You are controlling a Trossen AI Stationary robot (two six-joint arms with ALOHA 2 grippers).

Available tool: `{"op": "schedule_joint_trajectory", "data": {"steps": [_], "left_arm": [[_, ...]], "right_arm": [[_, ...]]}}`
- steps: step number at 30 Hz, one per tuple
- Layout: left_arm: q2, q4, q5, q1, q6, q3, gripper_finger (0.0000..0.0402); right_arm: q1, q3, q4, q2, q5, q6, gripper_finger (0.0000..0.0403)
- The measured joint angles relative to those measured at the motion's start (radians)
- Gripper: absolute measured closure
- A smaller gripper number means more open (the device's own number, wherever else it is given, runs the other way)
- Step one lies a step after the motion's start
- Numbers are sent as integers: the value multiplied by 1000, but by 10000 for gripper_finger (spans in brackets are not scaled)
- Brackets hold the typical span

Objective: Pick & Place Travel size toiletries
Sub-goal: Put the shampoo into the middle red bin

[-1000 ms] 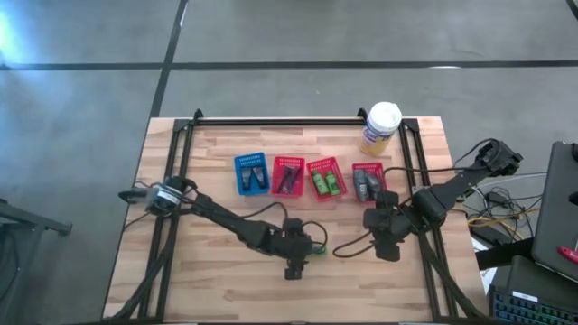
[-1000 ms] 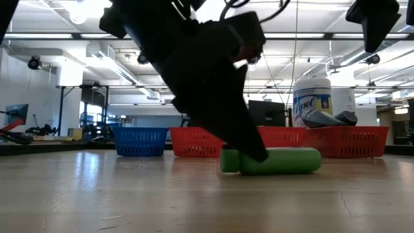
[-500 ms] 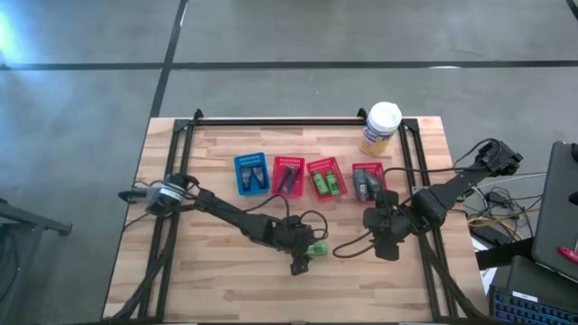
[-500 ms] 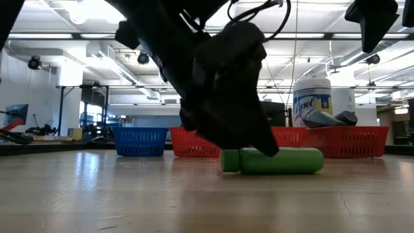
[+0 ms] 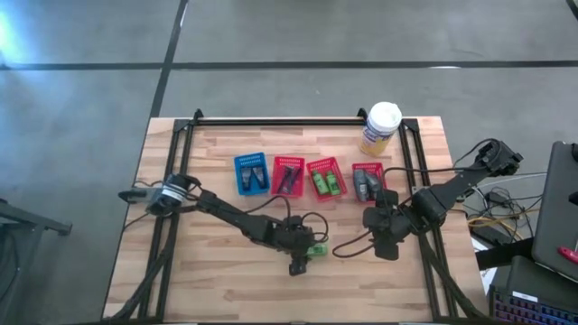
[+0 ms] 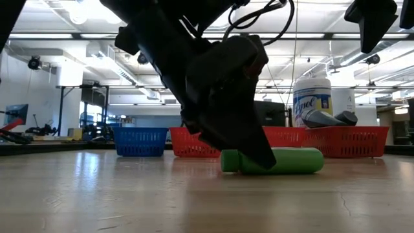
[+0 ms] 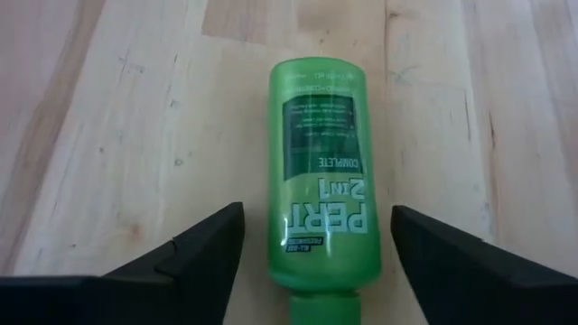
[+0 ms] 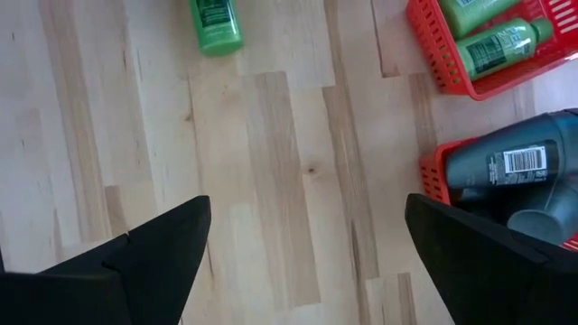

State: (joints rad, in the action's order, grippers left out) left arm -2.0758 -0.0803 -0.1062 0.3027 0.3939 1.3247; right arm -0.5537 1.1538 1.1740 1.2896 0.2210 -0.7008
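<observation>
In my left wrist view the left gripper (image 7: 312,271) has its fingers spread wide and empty, one on either side of the green bottle (image 7: 324,181), which lies flat on the table (image 7: 117,135) low in the centre of that frame. Its long axis runs straight away from the pincer, cap end nearest, so I judge closing across its width is the coming move. From overhead, lower centre, the left arm is plainly nearer; the right gripper (image 5: 386,246) waits right of centre, also parted and empty. Farther back, mid-frame, sit the baskets (image 5: 308,176) holding the other toiletries.
</observation>
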Motion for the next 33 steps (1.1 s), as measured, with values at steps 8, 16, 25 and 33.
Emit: {"op": "schedule_joint_trajectory", "data": {"steps": [8,16,25,33], "left_arm": [[0,-9,-24,0,-37,-3,208],[19,-28,-34,-1,-79,5,240],[210,-168,-216,-6,-203,34,241],[395,-151,-425,-7,-296,31,239]], "right_arm": [[0,0,0,0,15,-5,35],[0,3,-5,-8,15,-57,35],[37,3,-130,-142,22,-243,35],[173,-116,-473,-257,66,-384,35]]}}
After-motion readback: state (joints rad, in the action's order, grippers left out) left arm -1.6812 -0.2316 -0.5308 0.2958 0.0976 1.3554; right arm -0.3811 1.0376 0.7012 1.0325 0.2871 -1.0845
